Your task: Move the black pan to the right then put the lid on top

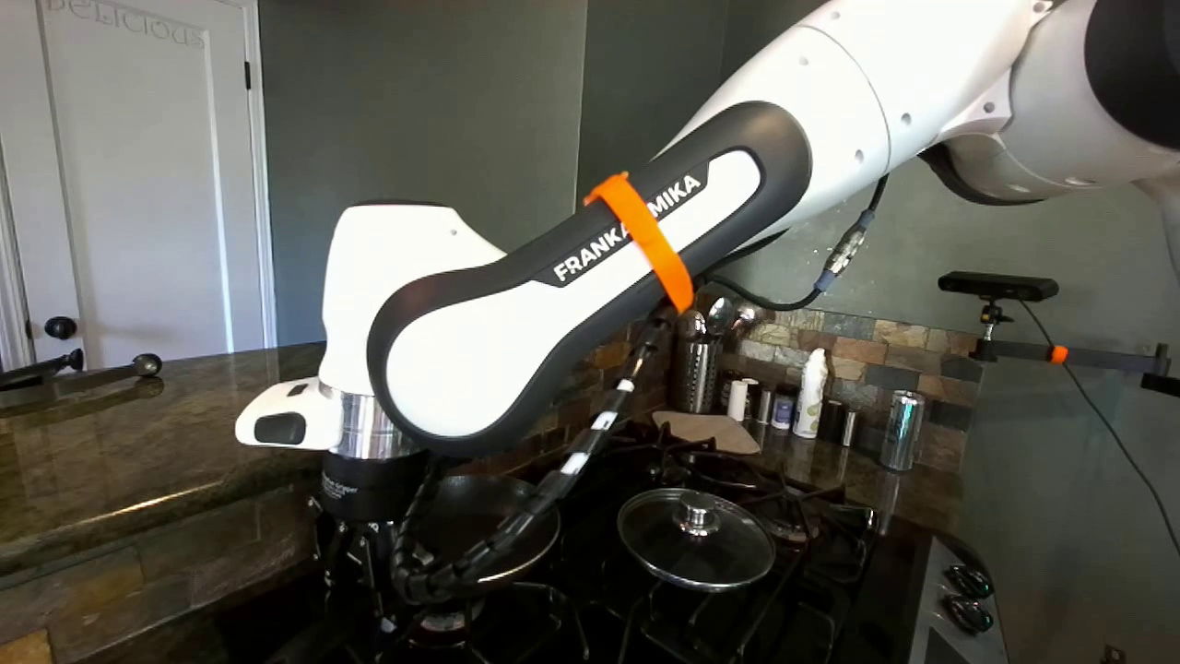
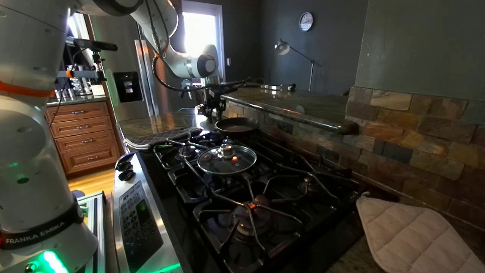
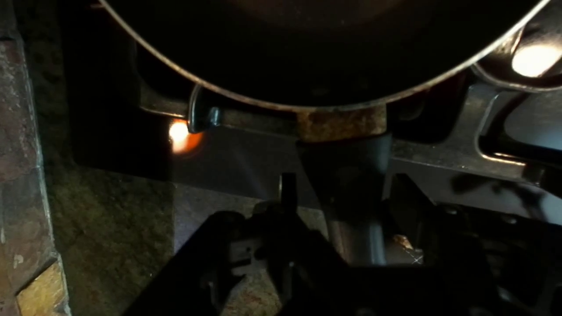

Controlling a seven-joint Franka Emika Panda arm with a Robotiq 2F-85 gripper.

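Observation:
The black pan [image 1: 479, 505] stands on the far part of the stove, by the tiled ledge; it also shows in an exterior view [image 2: 238, 124]. In the wrist view its dark bowl [image 3: 325, 61] fills the top, with the handle [image 3: 347, 166] pointing down the picture. My gripper [image 3: 344, 188] is open, one finger on each side of the handle. A gap shows on the left, a narrower one on the right. The gripper also shows in both exterior views [image 1: 359, 581] [image 2: 213, 113]. The glass lid [image 1: 691, 549] lies on the middle grates, knob up [image 2: 226, 151]; it is outside the wrist view.
The raised stone ledge [image 2: 295, 110] runs behind the pan. Metal grates [image 2: 250, 223] cover the stove. A pale pot holder [image 2: 416, 235] lies beside the stove. A dark quilted mat [image 2: 170, 136] lies at the far end. Cans and a utensil holder [image 1: 698, 376] stand in the corner.

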